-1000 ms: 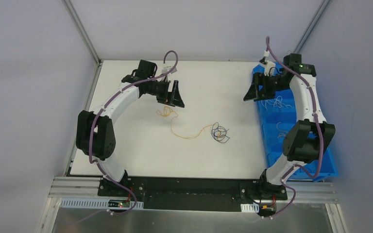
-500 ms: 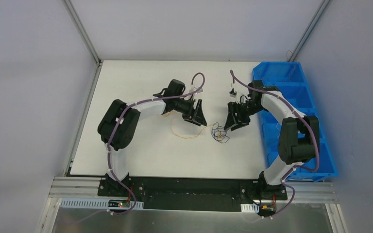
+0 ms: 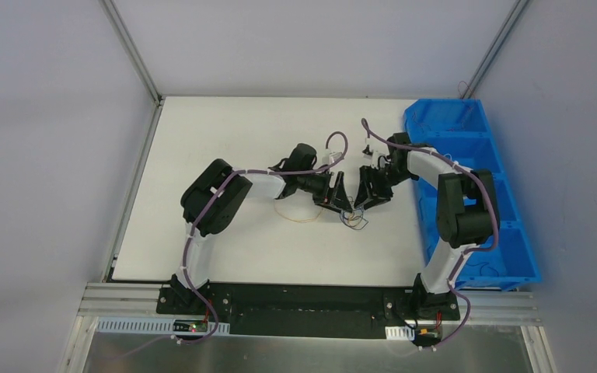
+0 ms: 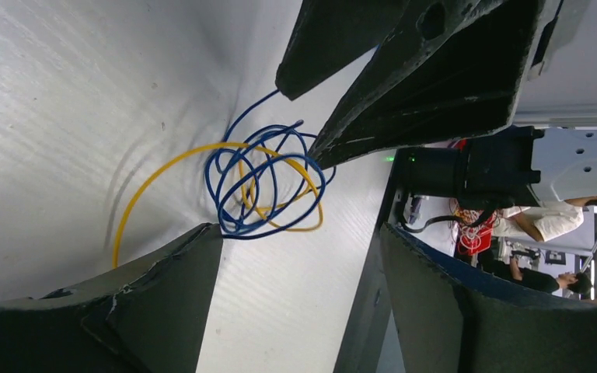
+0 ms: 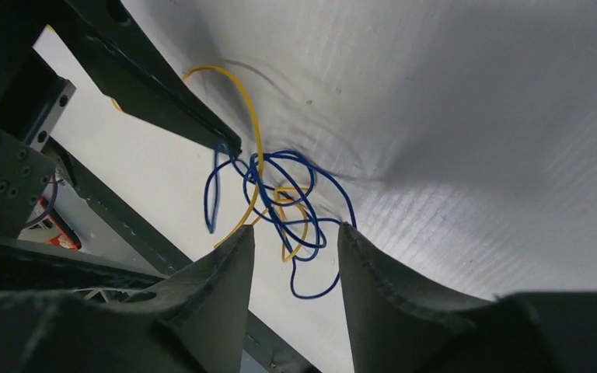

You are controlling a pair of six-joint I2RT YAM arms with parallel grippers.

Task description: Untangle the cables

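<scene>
Left tool (image 4: 299,233) and right tool (image 5: 295,233), both spread and holding nothing, sit either side of the clump of thin blue and yellow cables (image 4: 264,183), likely so each grabs one wire.

Pale grey walls (image 3: 295,39) enclose the white table (image 3: 225,132), evenly lit

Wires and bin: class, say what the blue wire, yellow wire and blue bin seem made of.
The blue wire and yellow wire: probably smooth plastic coating, core unseen; even colour, springy loops. The blue bin: likely rigid moulded plastic; uniform colour, straight dividing walls.
</scene>
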